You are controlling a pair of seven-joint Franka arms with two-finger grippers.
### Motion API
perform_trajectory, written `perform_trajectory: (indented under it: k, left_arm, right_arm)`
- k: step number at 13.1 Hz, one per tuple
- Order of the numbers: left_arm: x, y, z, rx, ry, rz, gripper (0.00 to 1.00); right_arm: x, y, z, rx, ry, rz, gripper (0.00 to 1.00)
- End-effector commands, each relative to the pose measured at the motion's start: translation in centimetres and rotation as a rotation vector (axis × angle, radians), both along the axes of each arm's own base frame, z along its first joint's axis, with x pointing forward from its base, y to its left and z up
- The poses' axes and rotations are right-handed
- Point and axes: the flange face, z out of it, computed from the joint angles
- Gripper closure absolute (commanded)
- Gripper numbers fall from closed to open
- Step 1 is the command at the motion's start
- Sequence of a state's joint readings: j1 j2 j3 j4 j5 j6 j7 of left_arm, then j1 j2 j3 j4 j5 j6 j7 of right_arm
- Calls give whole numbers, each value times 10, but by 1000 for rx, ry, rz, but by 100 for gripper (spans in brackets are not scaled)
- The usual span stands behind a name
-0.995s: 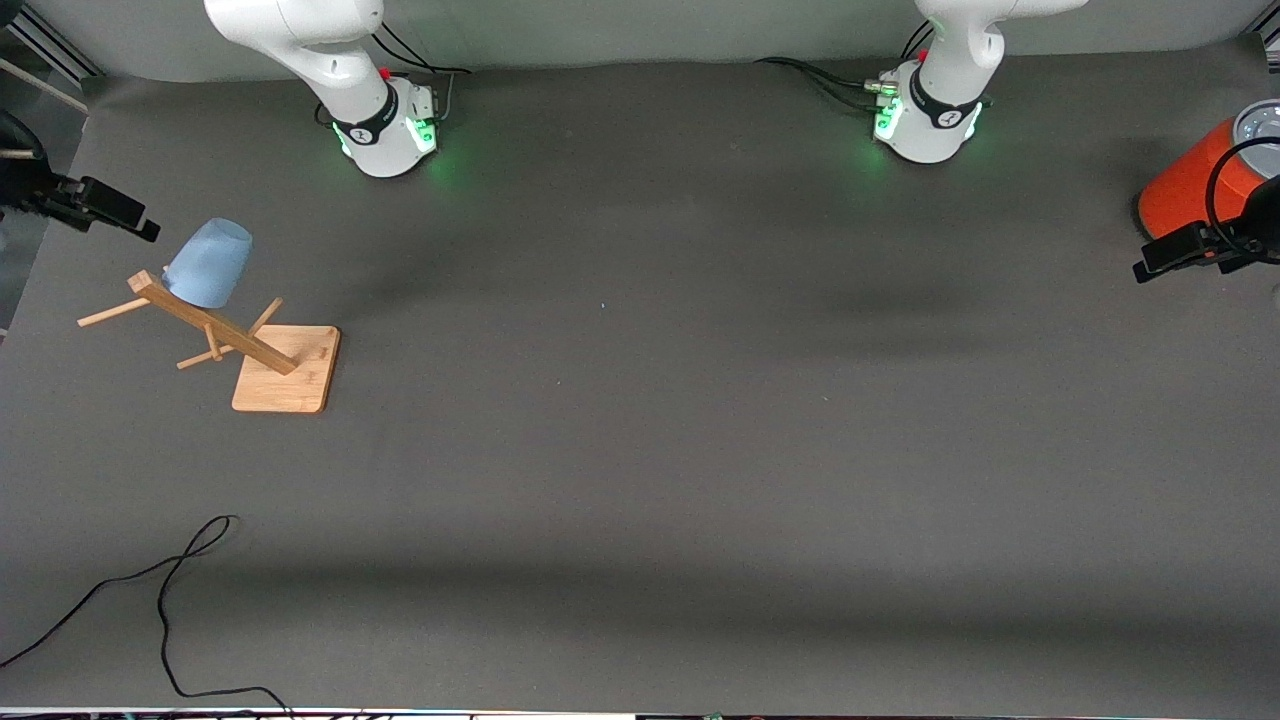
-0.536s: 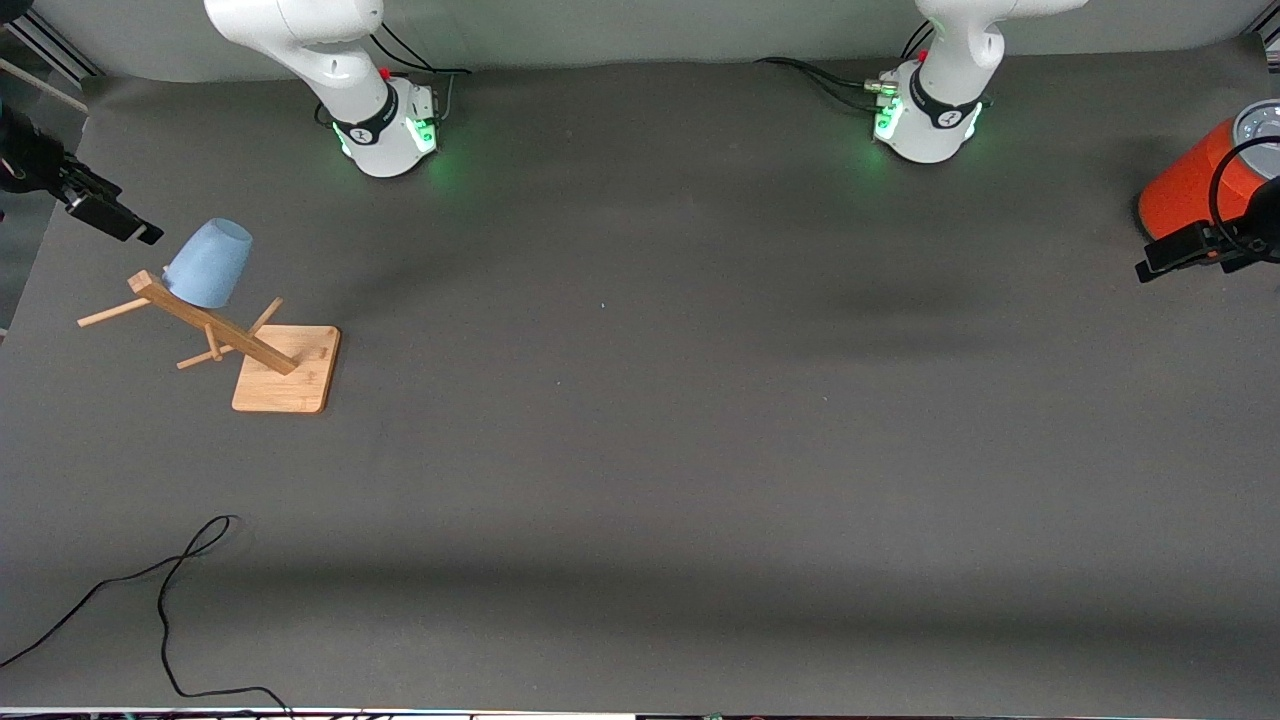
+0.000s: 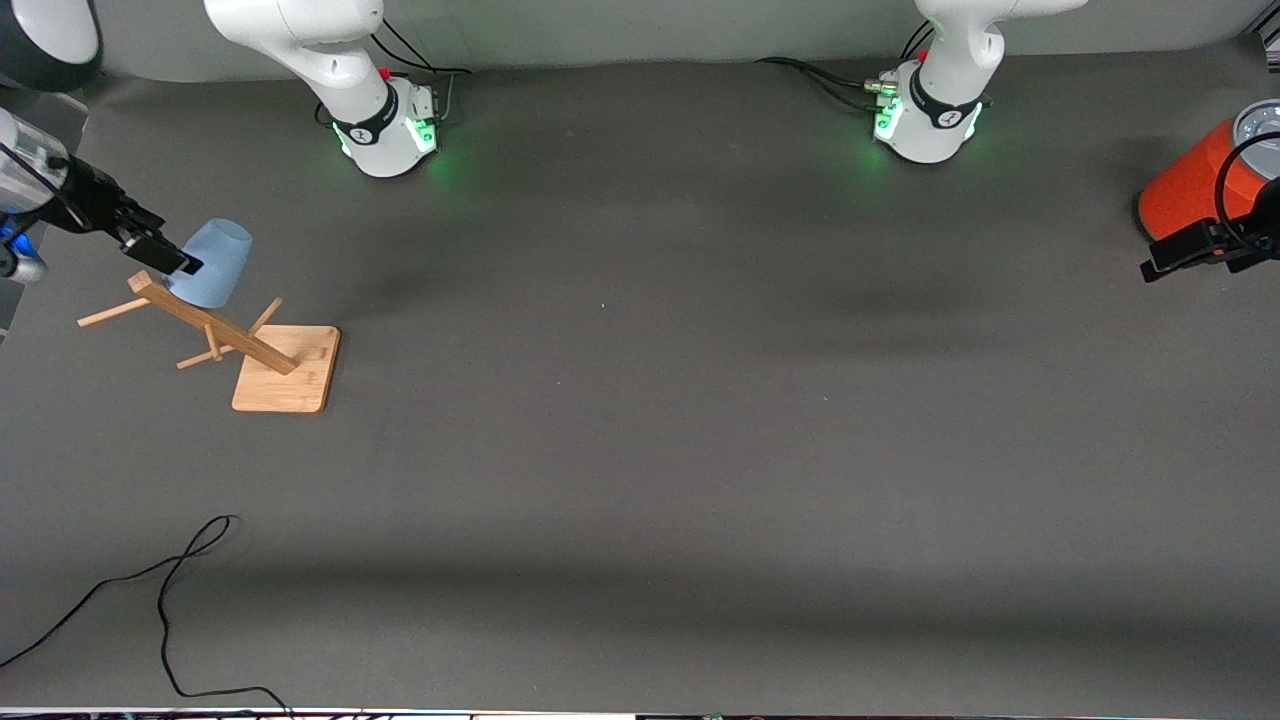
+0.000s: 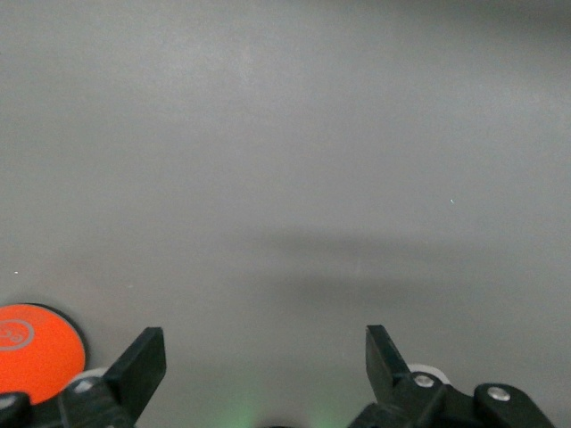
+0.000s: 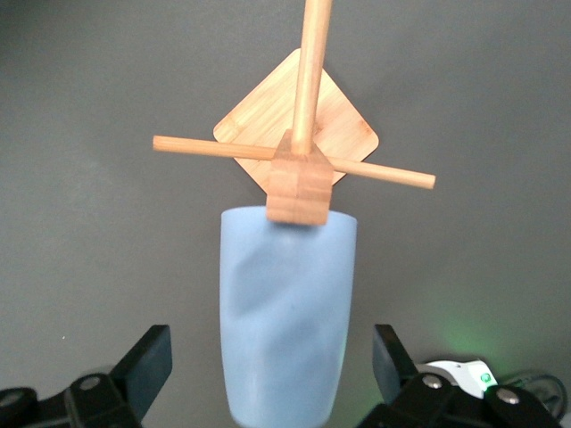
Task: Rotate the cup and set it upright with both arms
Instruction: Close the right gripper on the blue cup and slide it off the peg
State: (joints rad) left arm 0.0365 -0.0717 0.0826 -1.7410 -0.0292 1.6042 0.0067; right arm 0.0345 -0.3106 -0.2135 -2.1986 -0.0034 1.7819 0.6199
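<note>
No brand name or readable writing shows on anything; the only mark is a faint pale ring on the lid of the orange can point(image 3: 1190, 180), too small to make out.

The cup point(image 3: 208, 263) is small, pale blue, plain and tapered, with no handle. It hangs upside down on a peg of a wooden rack point(image 3: 215, 330), wide rim lowest and narrow bottom pointing up. The rack has a square base, a post and thin cross pegs, and stands on the dark grey tabletop point(image 3: 640, 450) at the right arm's end. In the right wrist view the cup point(image 5: 287, 312) fills the space between the black fingers point(image 5: 143, 361), which are spread wide apart on either side of it without touching, with the rack's post top point(image 5: 300, 183) at its rim.

The right gripper point(image 3: 160, 255) now sits right at the cup's side; half a second ago it was higher and clear of the cup, nearer the table's edge. The cup and rack have not shifted.

The left gripper point(image 3: 1165, 262) hangs over the left arm's end of the tabletop, just beside the orange can, fingers point(image 4: 138, 361) wide apart and empty, almost where it was before. A loose black cable point(image 3: 165, 600) lies nearer the front camera.
</note>
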Motion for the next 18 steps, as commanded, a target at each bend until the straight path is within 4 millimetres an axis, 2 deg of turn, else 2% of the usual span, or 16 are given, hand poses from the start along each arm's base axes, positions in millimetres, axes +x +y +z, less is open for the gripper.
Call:
perform_trajectory:
  k: [1, 5, 7, 8, 9, 10, 11, 12, 16, 18]
  left_arm:
    - [-3, 0, 13, -5, -22, -11, 0]
    - [-2, -10, 14, 5, -73, -26, 0]
    - [6, -18, 9, 26, -82, -46, 0]
    - [16, -33, 5, 60, -69, -81, 0]
    - [23, -35, 9, 75, -69, -92, 0]
    - [27, -34, 9, 71, -69, -99, 0]
    - [27, -33, 8, 69, -68, -97, 0]
    - [28, -34, 6, 70, -62, -99, 0]
    - [31, -30, -5, 71, -32, -92, 0]
    - [31, -33, -6, 66, -31, -92, 0]
  right_arm:
    - [10, -7, -23, -23, 4, 14, 0]
    - [15, -13, -41, -22, 23, 19, 0]
    - [14, -13, -47, -20, 31, 18, 0]
    - [13, -12, -48, -19, 32, 19, 0]
    - [13, -12, -47, -19, 31, 19, 0]
    - [13, -12, -48, -19, 34, 19, 13]
    - [12, -12, -47, -18, 32, 20, 47]
    - [12, -12, -47, -18, 34, 20, 67]
    - [12, -11, -46, -18, 35, 22, 69]
    - [9, -7, -38, -16, 37, 15, 69]
